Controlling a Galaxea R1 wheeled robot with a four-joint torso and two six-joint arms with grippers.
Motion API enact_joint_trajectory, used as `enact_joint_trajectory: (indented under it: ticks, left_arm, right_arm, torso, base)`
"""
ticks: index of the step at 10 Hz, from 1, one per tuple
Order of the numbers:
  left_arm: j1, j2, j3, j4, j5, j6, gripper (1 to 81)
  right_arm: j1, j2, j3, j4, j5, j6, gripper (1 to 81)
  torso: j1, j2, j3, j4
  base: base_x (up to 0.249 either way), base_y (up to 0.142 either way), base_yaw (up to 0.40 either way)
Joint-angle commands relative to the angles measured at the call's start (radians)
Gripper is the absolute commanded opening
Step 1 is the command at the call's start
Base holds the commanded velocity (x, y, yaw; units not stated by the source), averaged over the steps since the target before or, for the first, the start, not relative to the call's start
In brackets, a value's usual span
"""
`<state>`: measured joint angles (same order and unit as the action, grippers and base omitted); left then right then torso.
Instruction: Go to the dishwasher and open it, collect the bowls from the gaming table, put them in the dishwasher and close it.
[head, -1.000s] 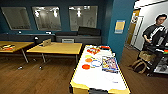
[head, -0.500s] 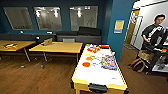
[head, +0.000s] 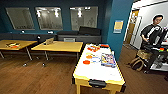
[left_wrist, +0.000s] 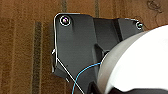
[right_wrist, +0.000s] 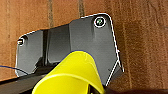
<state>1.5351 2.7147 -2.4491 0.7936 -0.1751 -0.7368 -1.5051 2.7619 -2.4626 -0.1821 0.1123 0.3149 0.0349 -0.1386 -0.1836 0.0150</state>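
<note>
The gaming table (head: 98, 71), white-topped with yellow sides, was seen ahead on a brown wooden floor (head: 32, 80), scattered with orange bowls (head: 86, 62) and a colourful box (head: 108, 60). Two yellow tables (head: 58, 46) were set before a dark teal wall (head: 65, 3) with windows. A person (head: 151, 31) was seen by a cart at the right. Whether either gripper was spread or closed could not be told.
</note>
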Motion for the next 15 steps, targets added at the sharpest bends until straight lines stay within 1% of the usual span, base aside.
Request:
enact_joint_trajectory:
  ticks: [1,4,7,15]
  left_arm:
    - [-0.028,-0.012,-0.021,0.015,0.023,0.002,1.0]
    - [-0.028,0.010,-0.051,0.016,0.023,0.002,1.0]
    - [-0.028,0.016,-0.053,0.029,0.022,0.002,1.0]
    - [-0.028,0.022,-0.053,0.026,0.023,0.000,1.0]
  right_arm:
    - [0.036,-0.016,-0.002,-0.014,-0.040,-0.002,1.0]
    - [0.035,-0.016,-0.007,-0.014,-0.039,-0.002,1.0]
    - [0.035,-0.016,-0.009,-0.014,-0.039,-0.002,1.0]
    - [0.035,0.004,-0.036,-0.014,-0.039,-0.002,1.0]
  torso:
    - [0.000,0.000,0.000,0.000]
    - [0.000,0.000,0.000,0.000]
    - [0.000,0.000,0.000,0.000]
    - [0.000,0.000,0.000,0.000]
  base:
    - [-0.148,0.000,0.000]
    - [-0.149,0.000,0.000]
    - [-0.152,0.000,0.000]
    - [-0.156,0.000,0.000]
